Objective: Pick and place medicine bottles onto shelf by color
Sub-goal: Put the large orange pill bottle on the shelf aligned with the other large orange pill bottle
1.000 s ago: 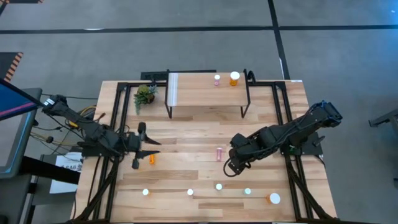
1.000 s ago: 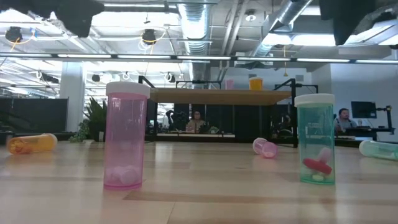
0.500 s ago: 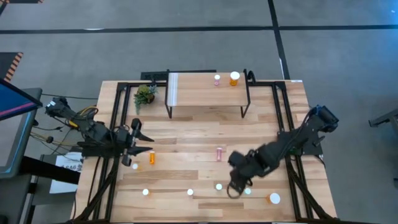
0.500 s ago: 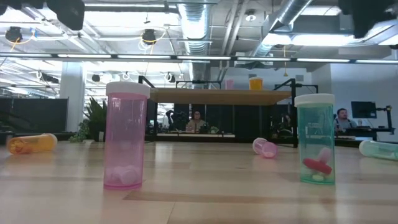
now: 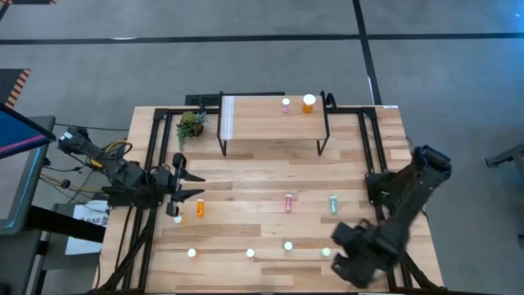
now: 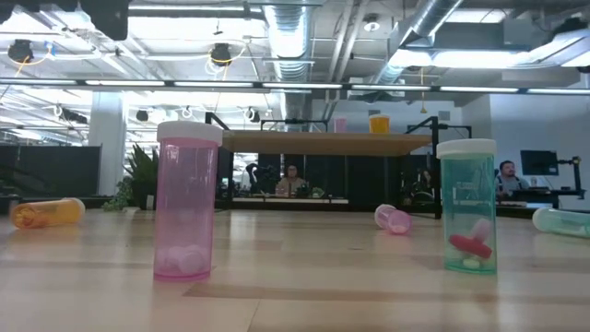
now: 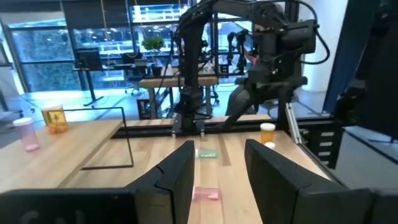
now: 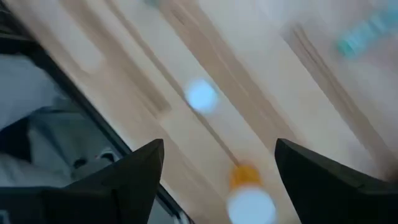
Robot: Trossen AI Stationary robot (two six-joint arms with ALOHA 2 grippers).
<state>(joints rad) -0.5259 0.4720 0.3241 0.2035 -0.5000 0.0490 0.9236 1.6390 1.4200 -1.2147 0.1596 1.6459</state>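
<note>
The right gripper (image 5: 348, 260) had swung to the frame's lower right, jaws wide and empty, uncovering a teal bottle (image 5: 332, 203) lying mid-surface. The left gripper (image 5: 187, 186), jaws parted, waited at left; the shelf (image 5: 262, 119) stood top centre.

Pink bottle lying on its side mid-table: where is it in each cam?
High view: the lying pink bottle is mid-table, in front of the shelf.
Low view: right of centre, on its side.
Left wrist view: framed by the left gripper, close ahead.
Right wrist view: not in it.
Shared landmark: the shelf, missing only from the right wrist view.
</note>
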